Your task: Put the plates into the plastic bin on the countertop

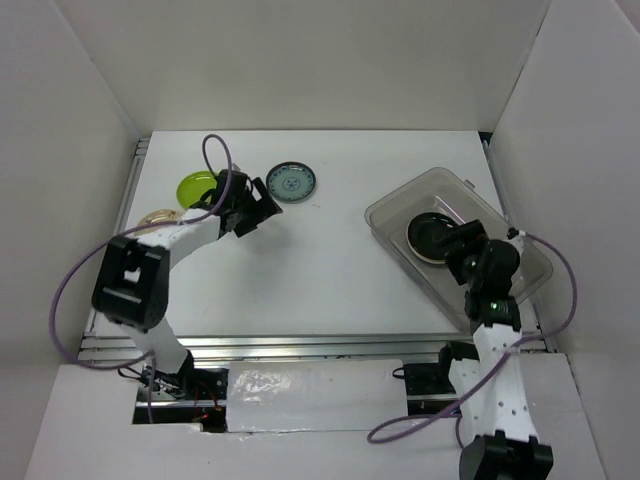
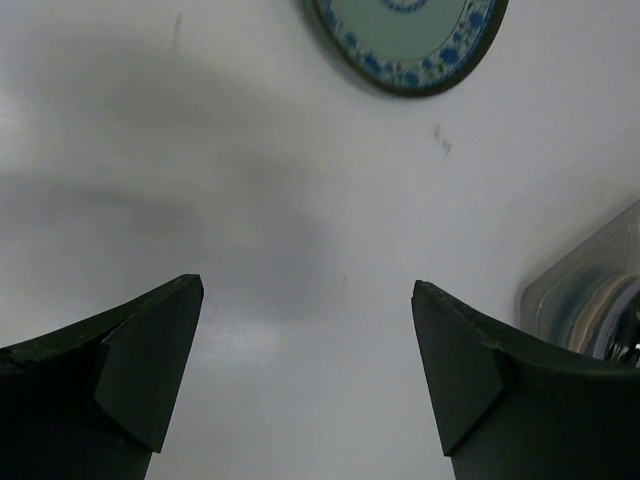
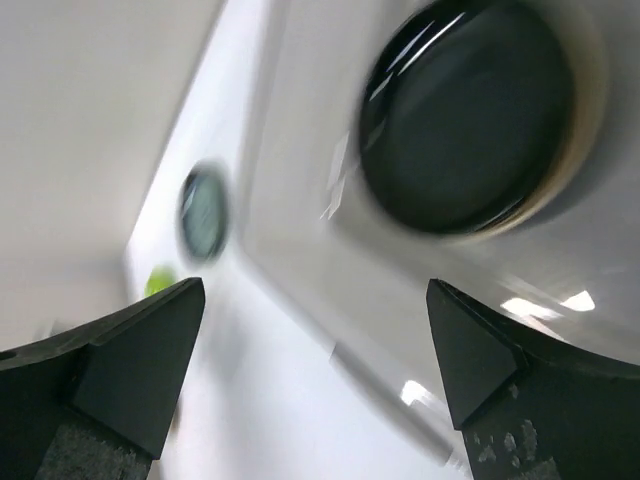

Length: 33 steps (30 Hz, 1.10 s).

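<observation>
- countertop (image 1: pixel 330 270): flat white surface, walled by white panels at the back and on both sides.
- plastic bin (image 1: pixel 390 222): clear tub, standing on the right half of the countertop, set at an angle to the table edges.
- black plate (image 1: pixel 428 236): lies flat inside the plastic bin, toward its far-left end. in the right wrist view it rests on a tan-rimmed plate (image 3: pixel 562 192), of which only the edge shows; that view is blurred.
- blue-grey plate (image 1: pixel 292 182): lies flat on the countertop near the back wall, left of centre, well apart from the plastic bin.
- lime green plate (image 1: pixel 195 185): lies on the countertop to the left of the blue-grey plate, partly hidden by the left arm and its cable.
- cream plate (image 1: pixel 158 216): lies near the left edge of the countertop, mostly covered by the left arm.
- left gripper (image 1: pixel 255 210): hovers over bare countertop just on the near side of the blue-grey plate. fingers (image 2: pixel 150 350) are released, spread wide, with nothing between them.
- right gripper (image 1: pixel 457 247): positioned over the plastic bin, just beside the black plate. fingers (image 3: pixel 135 350) are released, spread wide, grasping nothing; the black plate lies beyond the tips, apart from them.
</observation>
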Available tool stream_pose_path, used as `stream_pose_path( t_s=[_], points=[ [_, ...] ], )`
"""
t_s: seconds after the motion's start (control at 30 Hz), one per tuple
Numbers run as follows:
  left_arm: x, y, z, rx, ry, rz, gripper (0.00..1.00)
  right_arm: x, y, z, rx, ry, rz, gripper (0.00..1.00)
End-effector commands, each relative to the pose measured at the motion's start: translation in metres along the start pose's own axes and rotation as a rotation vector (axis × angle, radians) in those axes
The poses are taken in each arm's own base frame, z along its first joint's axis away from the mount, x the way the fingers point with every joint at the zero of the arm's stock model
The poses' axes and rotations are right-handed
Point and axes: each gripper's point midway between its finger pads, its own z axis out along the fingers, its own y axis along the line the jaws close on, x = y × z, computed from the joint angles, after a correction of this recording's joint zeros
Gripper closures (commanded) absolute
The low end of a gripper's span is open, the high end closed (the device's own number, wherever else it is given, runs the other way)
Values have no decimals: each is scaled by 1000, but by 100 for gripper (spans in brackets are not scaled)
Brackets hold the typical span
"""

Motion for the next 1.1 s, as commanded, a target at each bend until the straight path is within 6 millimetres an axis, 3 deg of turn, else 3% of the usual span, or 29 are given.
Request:
stream_pose_path(
  t_s=[0.0,0.03,0.1,0.13,0.17,0.23,0.27,0.33,0.37,0.43,0.47,0.5,0.63,0.7,0.8,0.87,0.9,0.93,0.97,1.0,1.03,1.07],
  points=[
    [-38,-49,40,190,-62,-42,1,48,60,-36,-433,198,-89,0],
    [-35,-38,63,159,-51,-53,1,55,65,-47,-490,217,-101,0],
    [-53,-43,78,175,-91,-82,1,68,74,-60,-552,263,-118,0],
    [-56,-30,92,147,-100,-99,1,74,76,-66,-588,279,-132,0],
    [-64,-30,96,142,-121,-130,1,80,76,-70,-596,305,-153,0],
    [-68,-8,115,76,-133,-165,1,83,78,-77,-609,319,-173,0],
    [-79,-9,119,55,-159,-187,1,87,74,-78,-593,337,-185,0],
    [-71,18,139,-67,-127,-216,3,87,74,-83,-606,335,-195,0],
    [-82,12,142,-70,-141,-217,6,87,73,-84,-600,335,-196,0],
    [-67,30,159,-149,-94,-219,14,86,74,-88,-605,325,-201,0],
    [-75,23,161,-139,-104,-217,19,86,73,-88,-597,329,-201,0],
    [-70,26,167,-149,-89,-215,28,82,75,-90,-595,316,-204,0],
    [-62,32,182,-138,-69,-213,46,79,78,-94,-593,316,-235,0],
    [-59,32,186,-132,-61,-210,74,78,81,-97,-595,321,-244,0],
    [-61,31,184,-131,-58,-192,100,78,82,-97,-601,329,-253,0],
    [-63,29,169,-142,-72,-170,100,80,82,-95,-612,335,-260,0],
    [-81,10,144,-118,-135,-152,100,83,80,-91,-608,352,-261,0],
    [-70,18,131,-142,-135,-123,100,85,81,-90,-621,360,-271,0],
    [-68,12,115,-132,-153,-95,100,88,81,-89,-625,384,-271,0],
    [-82,-26,75,-44,-224,-61,100,93,80,-84,-612,417,-265,0],
    [-66,-21,63,-31,-209,-9,100,94,82,-82,-617,430,-261,0],
    [-58,-34,47,18,-198,25,100,97,88,-82,-644,440,-271,0]
  ],
)
